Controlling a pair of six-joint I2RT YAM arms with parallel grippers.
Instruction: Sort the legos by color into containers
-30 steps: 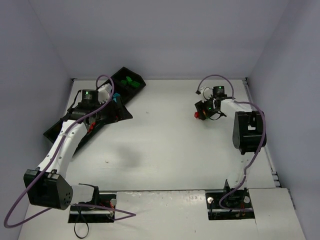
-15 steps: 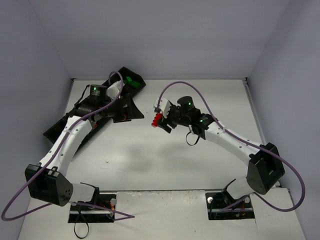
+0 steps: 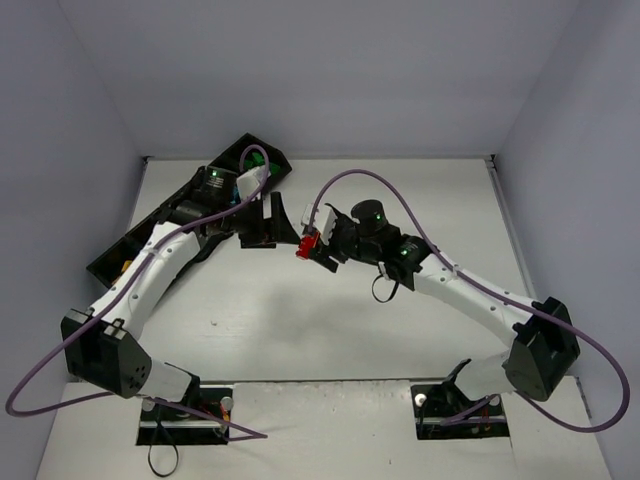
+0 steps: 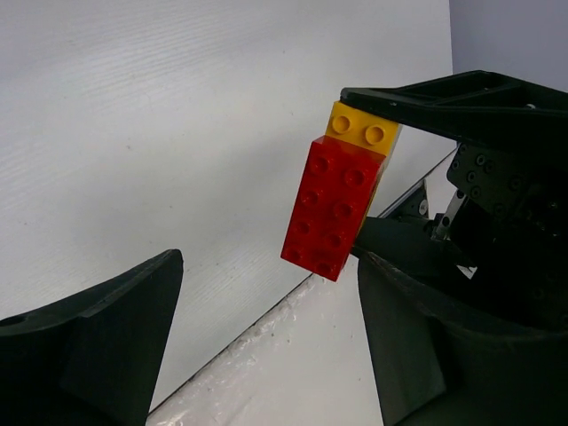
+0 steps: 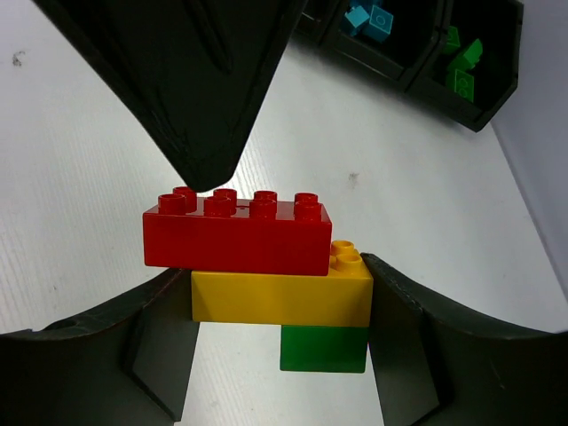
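Holding red-yellow-green stack (image 5: 257, 266) above bench (image 3: 300, 330) centre, right jaws are clamping yellow brick (image 5: 280, 300) at both ends. Left jaws are gaping wide, empty, one tip just over red brick (image 5: 235, 238). Green bricks (image 5: 461, 67) and teal bricks (image 5: 368, 18) are lying in tray (image 3: 112, 262) compartments; stack is waiting for splitting and sorting.

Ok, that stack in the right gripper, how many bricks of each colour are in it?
red brick: 1
yellow brick: 1
green brick: 1
Total: 3
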